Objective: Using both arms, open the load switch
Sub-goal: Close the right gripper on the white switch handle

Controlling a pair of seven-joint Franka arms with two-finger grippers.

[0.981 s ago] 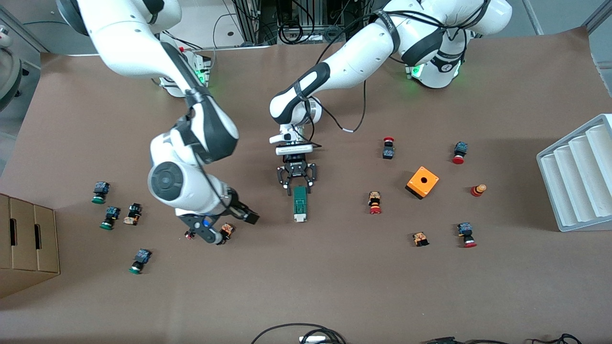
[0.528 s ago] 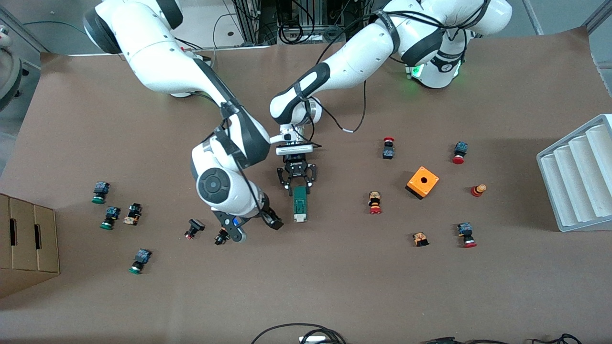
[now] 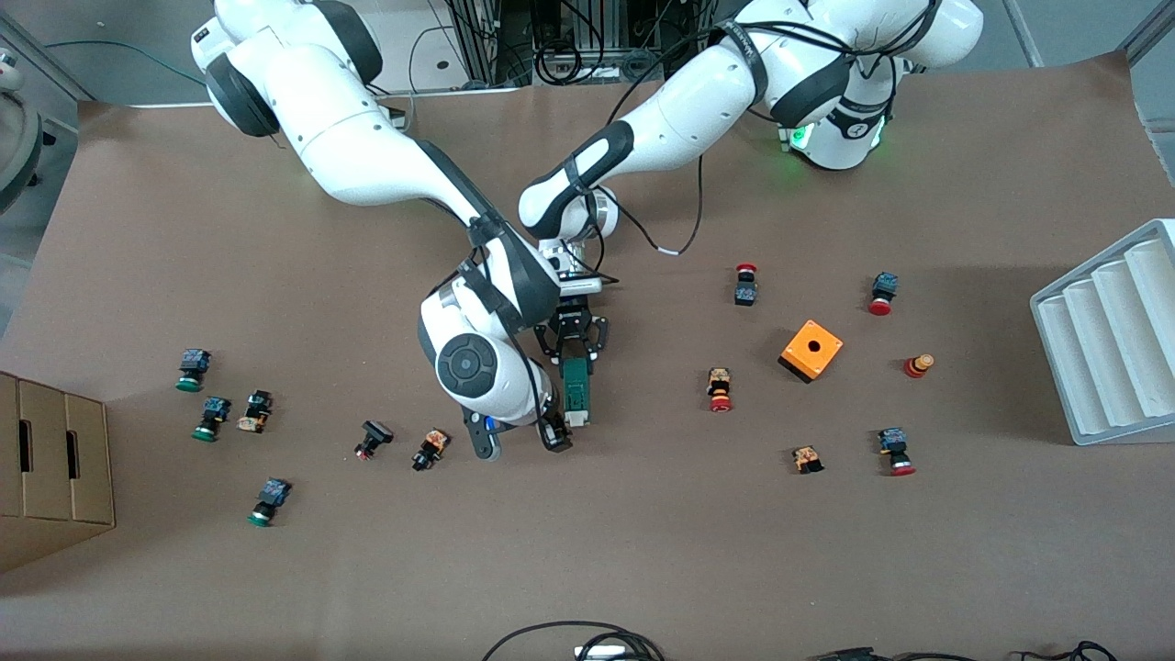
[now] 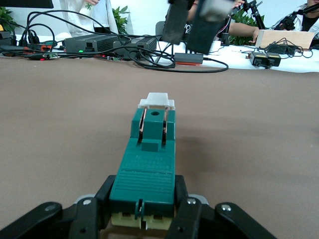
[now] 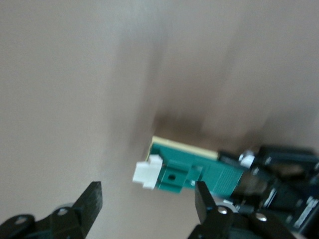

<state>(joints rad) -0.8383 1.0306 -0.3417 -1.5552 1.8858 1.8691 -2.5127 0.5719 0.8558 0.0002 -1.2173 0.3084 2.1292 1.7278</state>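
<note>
The load switch point(image 3: 576, 390) is a narrow dark-green block lying flat mid-table, with its white sliding piece point(image 3: 576, 420) at the end nearer the front camera. My left gripper point(image 3: 575, 360) is shut on the switch's other end; in the left wrist view its fingers point(image 4: 179, 196) press both sides of the green body point(image 4: 149, 159). My right gripper point(image 3: 520, 443) hovers open just past the white end. In the right wrist view its open fingers point(image 5: 204, 199) stand wider than the switch point(image 5: 189, 172), and the white piece point(image 5: 148, 174) lies just ahead of the gap between them.
Small push-buttons lie scattered: two close to the right gripper point(image 3: 430, 448) point(image 3: 372, 439), more toward both table ends. An orange cube point(image 3: 811, 350) and a white ribbed tray point(image 3: 1111, 335) sit toward the left arm's end. A cardboard box point(image 3: 50, 468) stands at the right arm's end.
The right arm has swung across from the push-buttons to the white end of the switch. The left gripper's fingers have closed on the switch's other end.
</note>
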